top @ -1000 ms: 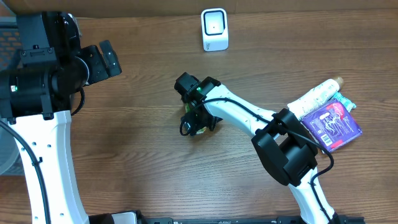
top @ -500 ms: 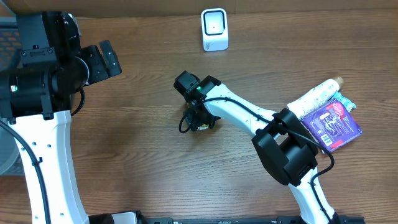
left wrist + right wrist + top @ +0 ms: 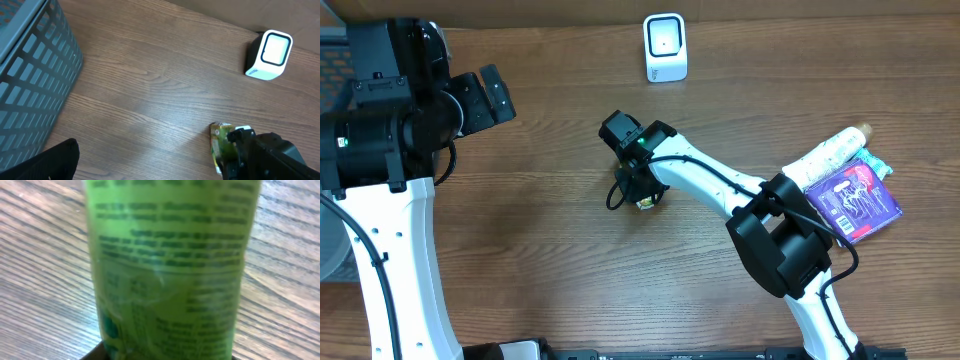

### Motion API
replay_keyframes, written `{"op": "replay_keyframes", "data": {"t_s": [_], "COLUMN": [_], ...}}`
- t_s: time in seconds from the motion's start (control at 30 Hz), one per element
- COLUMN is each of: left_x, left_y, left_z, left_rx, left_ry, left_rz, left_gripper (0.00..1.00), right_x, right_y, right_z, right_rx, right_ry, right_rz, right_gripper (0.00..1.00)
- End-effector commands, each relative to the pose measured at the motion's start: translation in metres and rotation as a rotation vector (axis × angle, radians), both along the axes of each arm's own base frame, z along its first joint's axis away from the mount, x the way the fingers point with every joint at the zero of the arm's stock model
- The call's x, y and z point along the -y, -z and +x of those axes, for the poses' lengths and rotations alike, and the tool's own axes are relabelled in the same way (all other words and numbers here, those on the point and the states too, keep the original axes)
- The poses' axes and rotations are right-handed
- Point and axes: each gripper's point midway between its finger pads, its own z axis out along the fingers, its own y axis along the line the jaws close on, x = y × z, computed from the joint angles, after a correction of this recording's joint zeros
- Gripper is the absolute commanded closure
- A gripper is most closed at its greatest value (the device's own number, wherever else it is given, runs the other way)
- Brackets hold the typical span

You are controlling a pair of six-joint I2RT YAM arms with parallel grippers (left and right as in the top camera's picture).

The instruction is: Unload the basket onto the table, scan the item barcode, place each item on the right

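The right gripper [image 3: 642,192] is down on the green item [image 3: 218,142], which lies flat on the table [image 3: 540,230] a fair way in front of the scanner [image 3: 665,47], slightly to its left as the overhead view shows it. The right wrist view is filled by the item's printed green face, close and blurred. The fingers cannot be made out against it, so I cannot tell whether the jaws have closed on it or only stand around it.

The step in hand looks like the pick-up, with the scan itself not yet done. To do it well, the grip should sit squarely across the item's body rather than on its crinkled end, firm enough that it does not swing when lifted. No barcode can be picked out in the blur, so the fingers should stay off the block of small print where one probably sits. The item then needs lifting clear of the table and carrying towards the scanner, with that print turned to face the scanner's window and held steady there.

The left gripper [image 3: 495,98] hangs far to the left of the scanner, jaws wide and empty. More goods, among them a purple packet [image 3: 860,200], lie well to the right of the scanner
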Motion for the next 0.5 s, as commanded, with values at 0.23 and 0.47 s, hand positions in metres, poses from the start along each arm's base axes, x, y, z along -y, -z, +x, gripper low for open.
{"op": "replay_keyframes", "data": {"t_s": [0.23,0.47], "left_x": [-0.002,-0.002], "left_y": [-0.005,-0.005], "left_z": [-0.001,-0.001], "left_rx": [0.016,0.016], "left_ry": [-0.014,-0.014], "left_rz": [0.0,0.0], "left_gripper": [0.0,0.01], "right_x": [-0.011,-0.007], "right_y": [-0.049,-0.153], "right_z": [-0.003,0.0], "right_rx": [-0.063,-0.233], "right_ry": [-0.046,-0.179], "right_rz": [0.177,0.774], "right_gripper": [0.96,0.96]}}
